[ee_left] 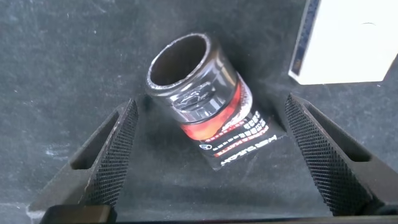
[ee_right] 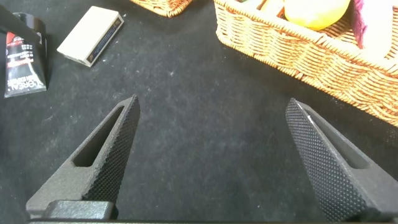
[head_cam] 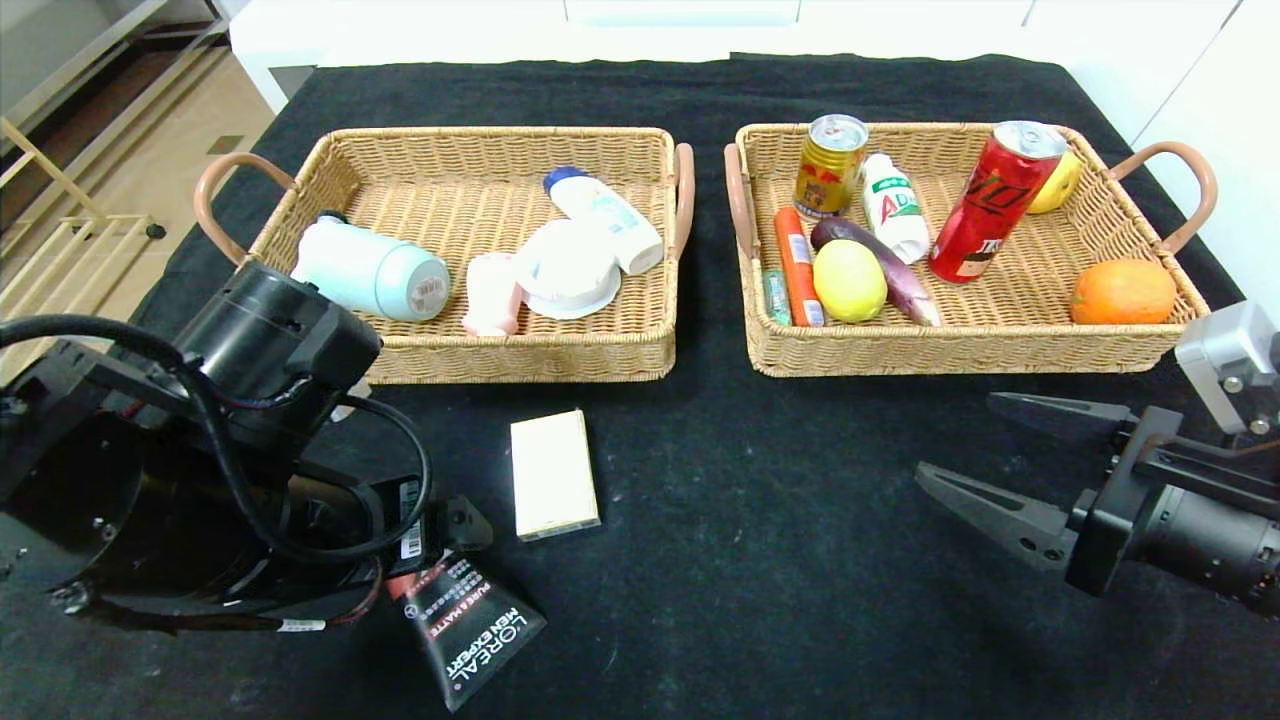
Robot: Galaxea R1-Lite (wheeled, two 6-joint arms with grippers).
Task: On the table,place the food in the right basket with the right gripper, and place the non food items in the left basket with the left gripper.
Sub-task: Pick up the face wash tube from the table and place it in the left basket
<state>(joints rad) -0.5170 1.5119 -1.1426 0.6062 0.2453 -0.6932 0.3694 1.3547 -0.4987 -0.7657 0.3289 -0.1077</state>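
The black face-wash tube (ee_left: 208,115) lay on the table (head_cam: 760,520) just beside the cream box (head_cam: 553,474), its round cap toward the left arm, flat crimped end pointing away. The left hand (ee_left: 208,149) straddled it, textured fingers spread. The right hand (head_cam: 985,455) hovered spread.

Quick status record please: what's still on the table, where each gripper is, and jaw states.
left on table: black tube; cream box
left gripper: over the tube's cap end, jaws open on either side, not closed
right gripper: in front of right basket, jaws open, holding nothing
left basket: holds non-food items
next, likely: left gripper closes on the tube
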